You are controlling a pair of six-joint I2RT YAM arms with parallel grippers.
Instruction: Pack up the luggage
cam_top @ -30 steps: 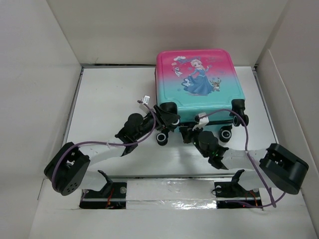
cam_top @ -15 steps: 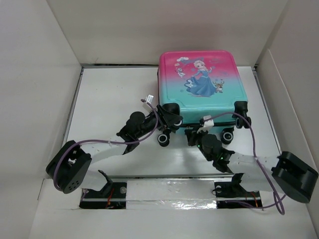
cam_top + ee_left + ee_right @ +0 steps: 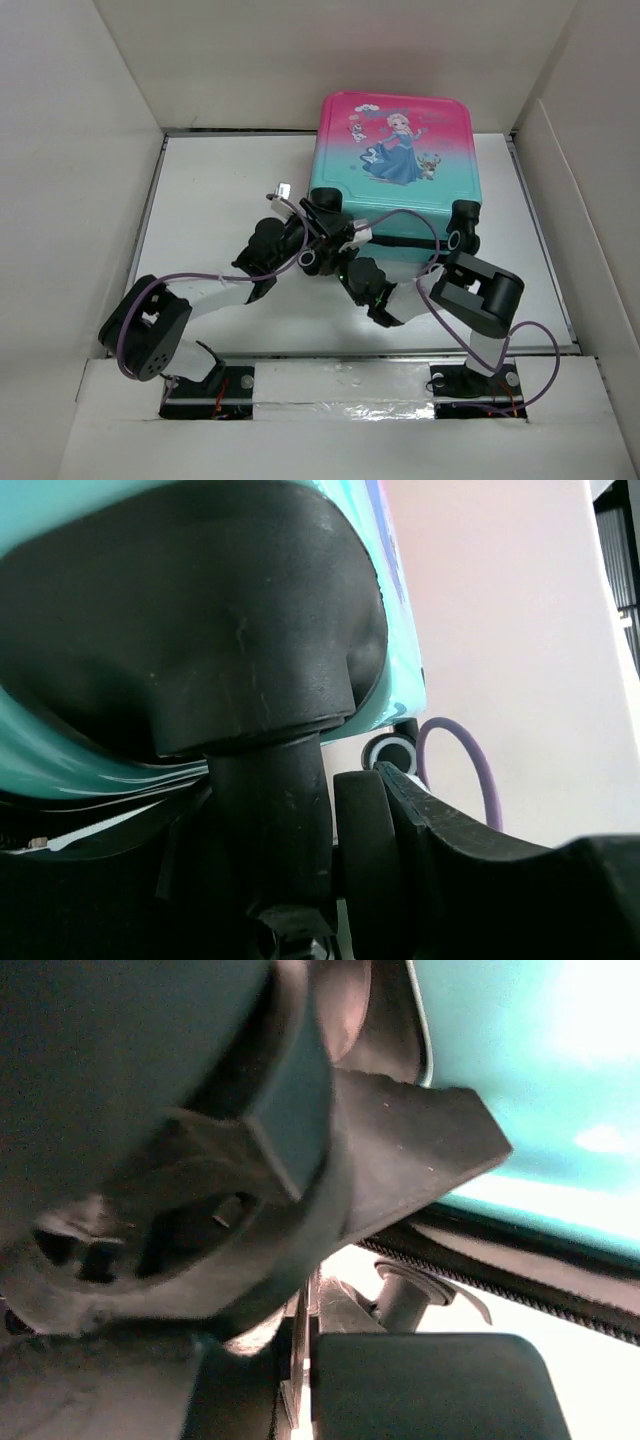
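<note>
The luggage [image 3: 398, 200] lies shut, far right. Its shell seems stiff, slippery and light; the black near-left wheel [image 3: 312, 258] should give surer hold. Left gripper [image 3: 322, 218] and right gripper [image 3: 338, 268] crowd it; their opening I cannot tell.

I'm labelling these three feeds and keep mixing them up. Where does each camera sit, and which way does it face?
Top external: above and behind the arm bases, looking down on the table and closed suitcase; both arms show, left gripper and right gripper at its wheeled edge.
Left wrist: on the left arm, hard against a black wheel mount under the teal shell; dark gripper parts fill the bottom.
Right wrist: on the right arm, close against the teal shell and zipper; foreground blurred.
Shared: all three show the suitcase.
</note>
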